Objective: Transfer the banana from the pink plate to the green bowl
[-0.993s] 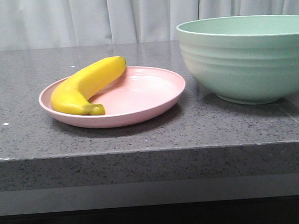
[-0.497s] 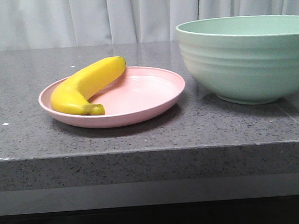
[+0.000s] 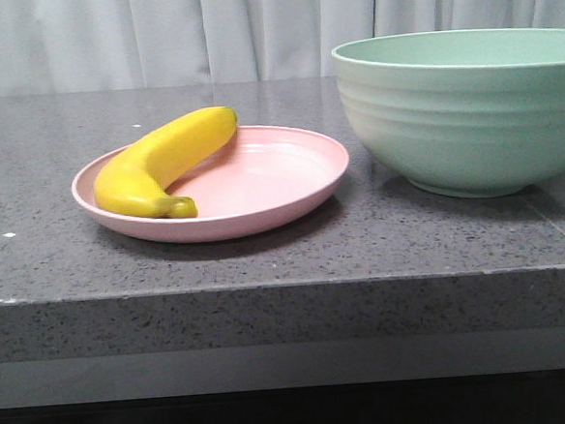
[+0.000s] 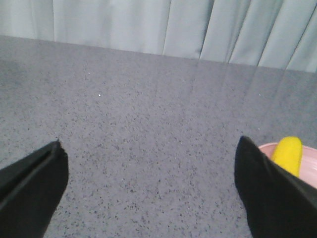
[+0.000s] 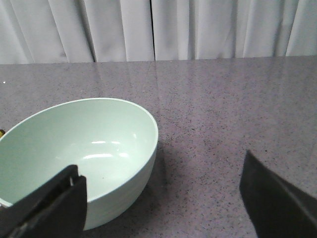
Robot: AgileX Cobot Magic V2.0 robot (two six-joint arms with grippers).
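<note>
The yellow banana [image 3: 163, 160] lies on the left half of the pink plate [image 3: 280, 178], its dark stem tip toward the front. The green bowl [image 3: 464, 107] stands to the plate's right and holds nothing that I can see. No gripper shows in the front view. In the left wrist view my left gripper [image 4: 151, 186] is open and empty over bare counter, with the banana's end [image 4: 290, 153] and the plate's rim [image 4: 309, 171] just beyond one finger. In the right wrist view my right gripper [image 5: 161, 196] is open and empty beside the bowl [image 5: 74, 148].
The grey speckled counter [image 3: 286, 260] ends at a front edge close to the plate and bowl. A pale curtain [image 3: 154, 32] hangs behind the counter.
</note>
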